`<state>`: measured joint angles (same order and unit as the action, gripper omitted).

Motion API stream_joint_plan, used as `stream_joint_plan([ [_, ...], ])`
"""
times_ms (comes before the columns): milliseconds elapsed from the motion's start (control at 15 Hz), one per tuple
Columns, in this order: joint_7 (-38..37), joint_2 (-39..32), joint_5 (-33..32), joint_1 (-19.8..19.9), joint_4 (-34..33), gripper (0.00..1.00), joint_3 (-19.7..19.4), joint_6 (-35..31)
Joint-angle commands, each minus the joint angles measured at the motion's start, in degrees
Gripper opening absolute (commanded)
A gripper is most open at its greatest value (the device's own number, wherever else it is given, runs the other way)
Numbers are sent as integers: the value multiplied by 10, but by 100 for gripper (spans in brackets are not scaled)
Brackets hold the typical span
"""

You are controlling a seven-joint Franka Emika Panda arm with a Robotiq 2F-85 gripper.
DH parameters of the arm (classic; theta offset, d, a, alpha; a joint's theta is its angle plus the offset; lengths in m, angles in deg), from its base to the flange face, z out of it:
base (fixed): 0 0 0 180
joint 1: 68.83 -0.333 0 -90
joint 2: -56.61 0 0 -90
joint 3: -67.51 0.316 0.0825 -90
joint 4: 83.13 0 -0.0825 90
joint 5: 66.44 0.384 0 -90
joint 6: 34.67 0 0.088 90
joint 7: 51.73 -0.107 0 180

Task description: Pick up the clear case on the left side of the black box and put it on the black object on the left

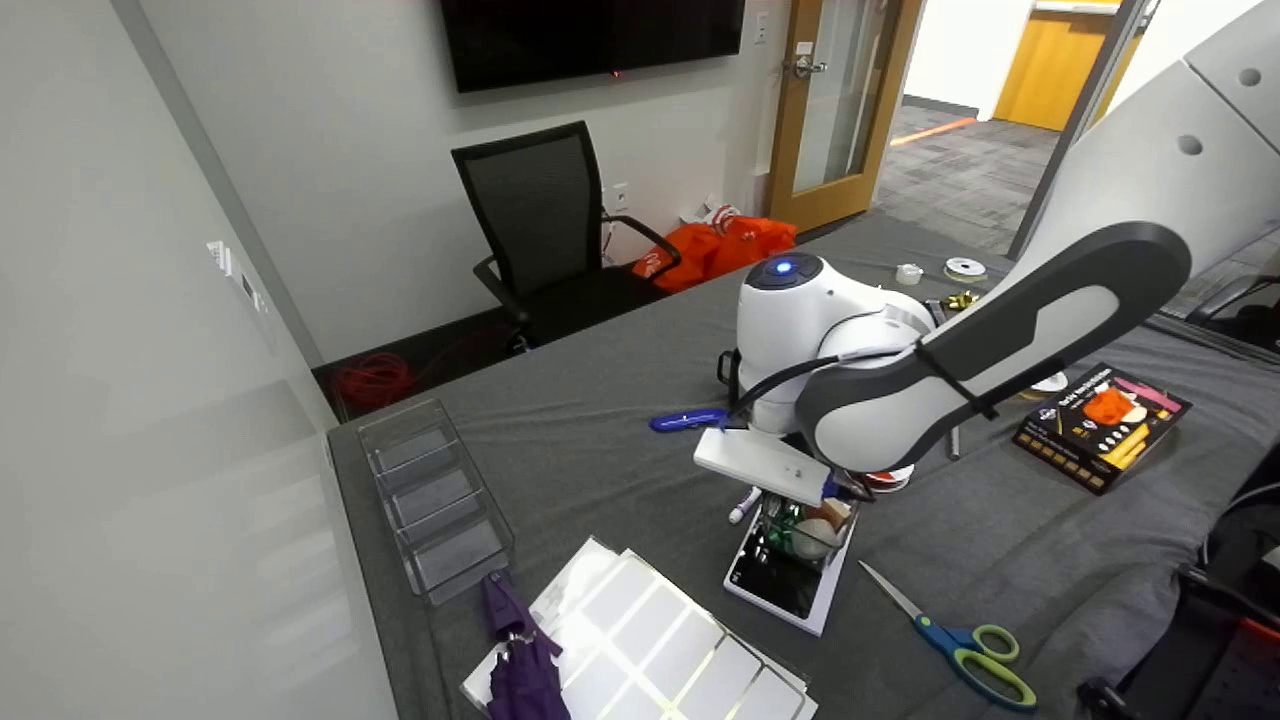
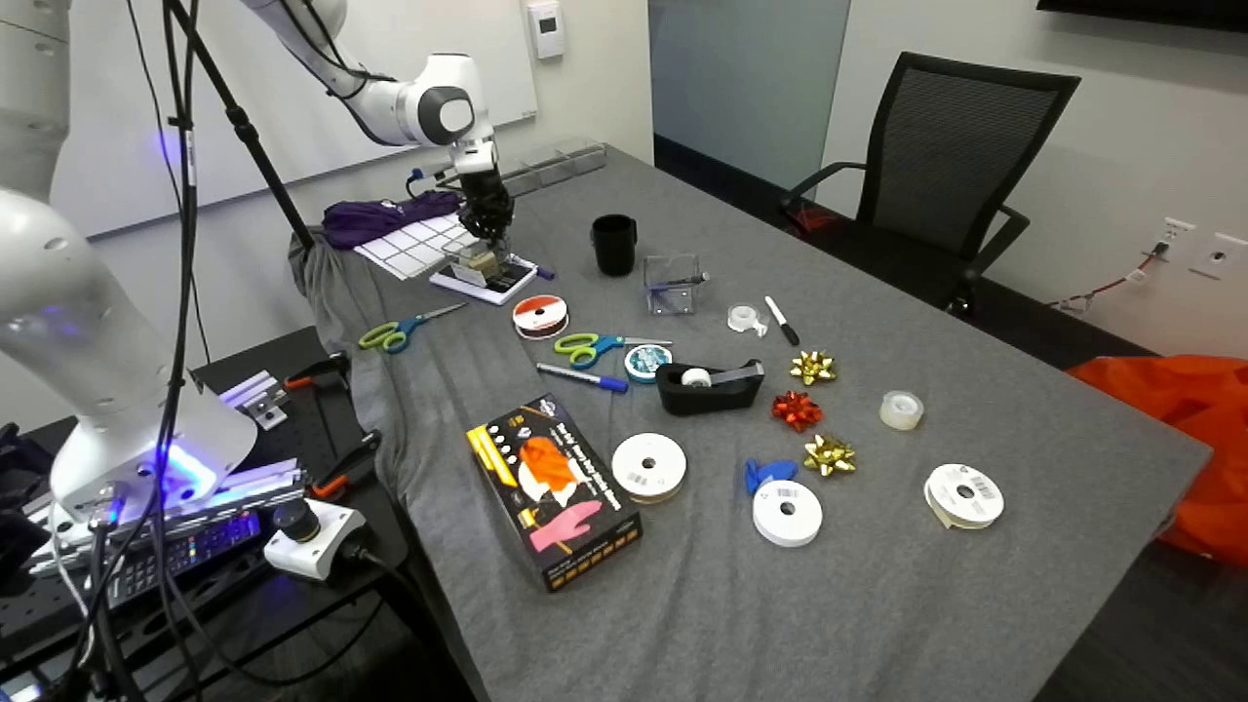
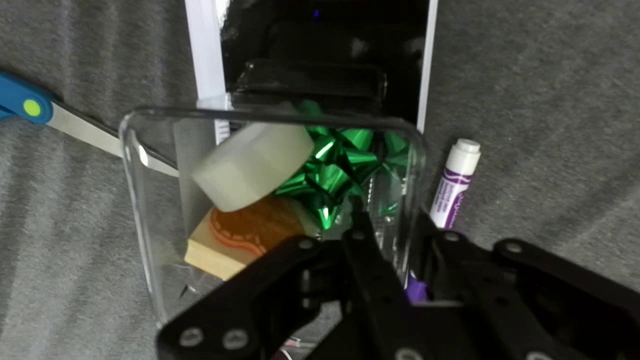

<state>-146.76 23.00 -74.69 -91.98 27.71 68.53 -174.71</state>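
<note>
"Clear case (image 3: pixel 270 116), where do we have it now?"

"We see it over the face of the black slab (image 3: pixel 325 40), mouth upward; whether its base already touches, we cannot tell."

"And the gripper (image 3: pixel 391 220)?"

"Its fingers (image 3: pixel 358 235) stand on both sides of one wall, one inside, one outside. Some gap shows between them, so we cannot say for sure if they pinch it."

"What should we fear, then?"

"If the inner finger catches the wall when we go up, the case may tip, and the tape roll (image 3: pixel 255 165), green bow (image 3: pixel 330 170) and wooden block (image 3: pixel 215 255) could fall out. If we let go too early, it may drop, skid on the glossy face and come against the marker (image 3: pixel 454 185) near the slab."
</note>
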Motion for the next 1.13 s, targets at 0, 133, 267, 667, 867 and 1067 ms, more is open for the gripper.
stream_joint_plan([
  [0, -24, 14, -30, -18, 13, 56, -17, 1],
  [133, -21, 23, -38, -15, 21, 70, -14, 5],
  [267, -1, 40, -26, -1, 34, 84, -1, 13],
  [667, 96, 133, 37, 48, 110, 100, 35, -13],
  [867, 147, 178, 79, 68, 139, 100, 48, -10],
  [1067, 191, 216, 106, 82, 171, 100, 52, -18],
])
